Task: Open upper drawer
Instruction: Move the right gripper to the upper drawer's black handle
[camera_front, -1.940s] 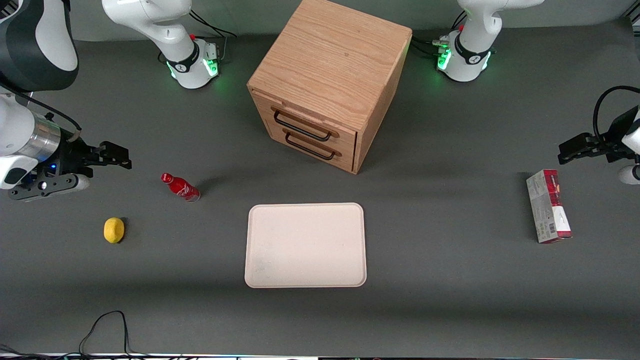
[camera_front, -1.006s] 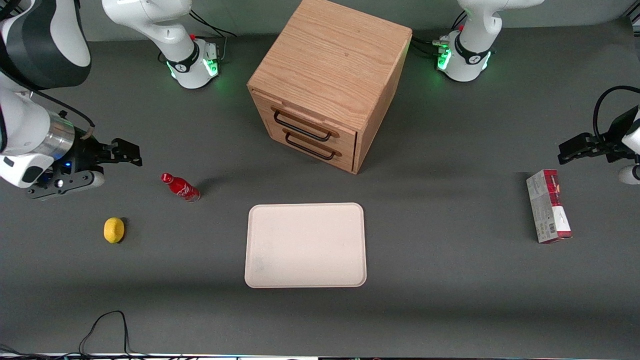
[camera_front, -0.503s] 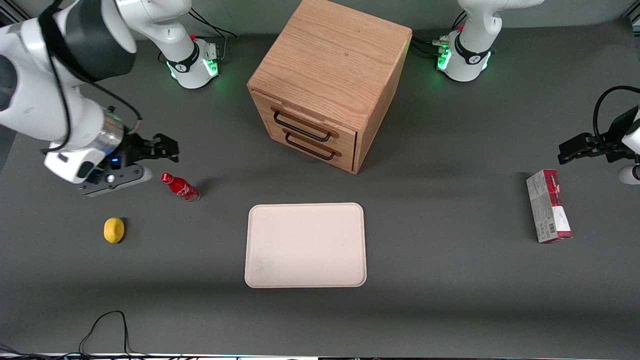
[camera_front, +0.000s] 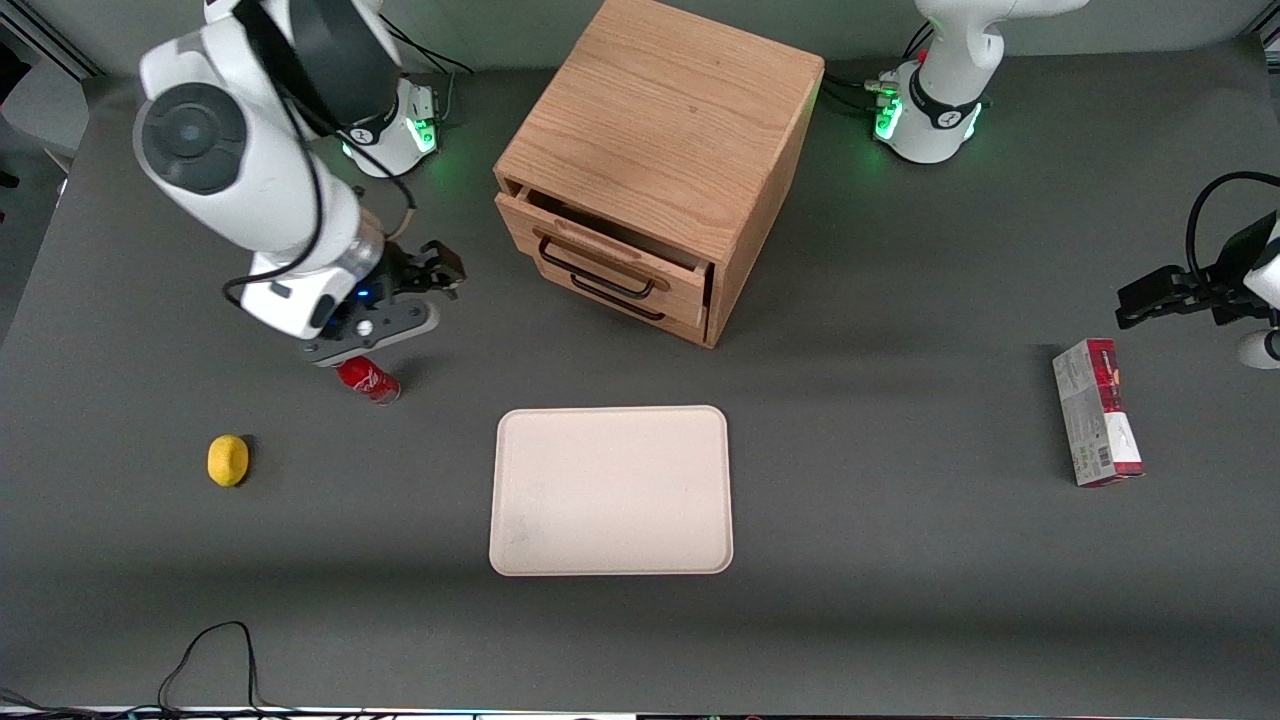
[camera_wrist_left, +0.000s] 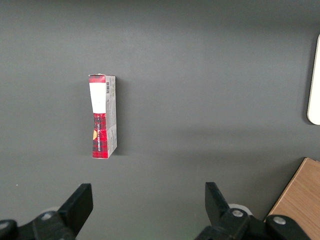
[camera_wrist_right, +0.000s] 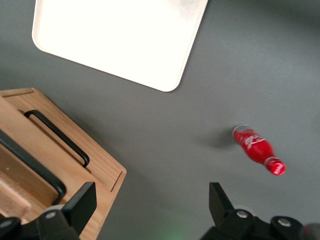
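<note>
The oak cabinet (camera_front: 660, 130) stands at the middle of the table, farther from the front camera than the tray. Its upper drawer (camera_front: 600, 255) stands out a little, with a dark gap along its top, and its black wire handle (camera_front: 590, 272) is free. The lower drawer's handle (camera_front: 622, 303) shows just below. My right gripper (camera_front: 440, 270) hangs open and empty beside the cabinet, toward the working arm's end, apart from the handle. In the right wrist view the open gripper (camera_wrist_right: 151, 205) is over bare table next to the cabinet's front (camera_wrist_right: 80, 165) with both black handles.
A red bottle (camera_front: 372, 382) lies partly under my wrist and also shows in the right wrist view (camera_wrist_right: 257, 151). A lemon (camera_front: 228, 460) lies nearer the front camera. A cream tray (camera_front: 610, 490) lies in front of the cabinet. A red-and-grey box (camera_front: 1095, 412) lies toward the parked arm's end.
The right arm has swung from the table's end toward the cabinet, passing above the bottle. The upper drawer, flush before, now stands out a little.
</note>
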